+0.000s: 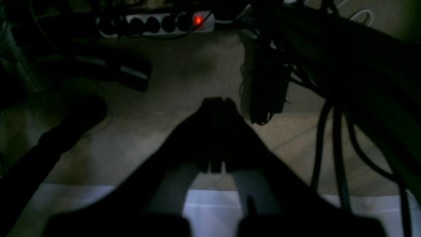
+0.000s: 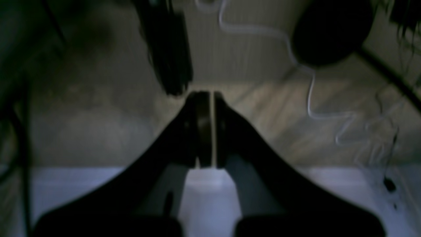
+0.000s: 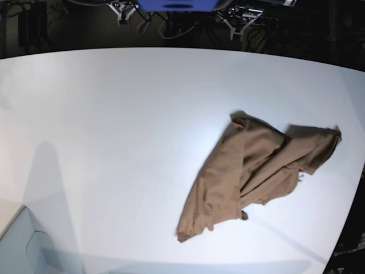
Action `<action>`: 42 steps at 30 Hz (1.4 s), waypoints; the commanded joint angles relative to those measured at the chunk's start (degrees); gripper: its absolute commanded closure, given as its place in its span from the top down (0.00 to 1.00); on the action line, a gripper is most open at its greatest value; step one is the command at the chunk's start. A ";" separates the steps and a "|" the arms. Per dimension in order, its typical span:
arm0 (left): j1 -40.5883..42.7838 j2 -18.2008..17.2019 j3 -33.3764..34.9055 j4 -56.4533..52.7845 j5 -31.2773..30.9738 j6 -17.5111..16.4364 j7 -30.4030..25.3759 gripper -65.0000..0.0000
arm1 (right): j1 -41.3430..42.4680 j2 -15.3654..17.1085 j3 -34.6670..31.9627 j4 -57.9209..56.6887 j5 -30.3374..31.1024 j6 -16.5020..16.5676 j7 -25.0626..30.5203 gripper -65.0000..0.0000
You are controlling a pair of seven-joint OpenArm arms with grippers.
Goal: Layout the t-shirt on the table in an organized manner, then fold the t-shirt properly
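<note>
The brown t-shirt [image 3: 251,171] lies crumpled and partly folded over itself on the right half of the white table [image 3: 114,125], with one sleeve reaching toward the right edge. My left gripper shows at the top edge of the base view. My left gripper [image 1: 218,100] hangs shut over a dim floor beyond the table's edge, nothing between its fingers. My right gripper [image 2: 212,95] is also shut and empty, its fingertips almost touching, over the floor past a white strip of table edge [image 2: 98,187]. The shirt appears in neither wrist view.
A power strip [image 1: 158,23] with a red light lies on the floor ahead of the left gripper, with dark cables [image 1: 332,138] hanging at the right. A white cable [image 2: 309,92] snakes across the floor in the right wrist view. Stands and cables [image 3: 239,17] sit behind the table.
</note>
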 commanded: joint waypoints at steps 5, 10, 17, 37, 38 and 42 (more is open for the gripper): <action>0.13 -0.21 -0.10 0.06 -0.17 0.05 -0.12 0.00 | -0.37 -0.14 0.17 1.94 0.28 0.52 0.08 0.00; -0.13 -0.21 -0.19 0.67 -0.17 -0.03 -0.21 0.00 | 0.86 -1.29 0.17 1.94 0.98 0.52 0.08 0.00; 2.86 0.14 -0.01 5.59 -0.17 -0.03 0.14 0.00 | 0.77 -1.64 1.48 1.77 16.01 0.43 -0.19 0.00; 2.95 -0.91 0.34 5.51 0.19 -0.03 0.49 0.00 | -4.50 1.26 -7.31 7.66 17.42 0.25 4.30 0.00; 2.95 -0.91 0.34 5.51 0.27 -0.03 0.49 0.00 | -4.76 1.79 -9.33 7.83 17.42 0.25 4.65 0.00; 3.04 -0.91 0.34 5.51 0.27 -0.03 0.49 0.00 | -4.85 2.06 -13.37 7.83 17.42 0.25 4.56 0.00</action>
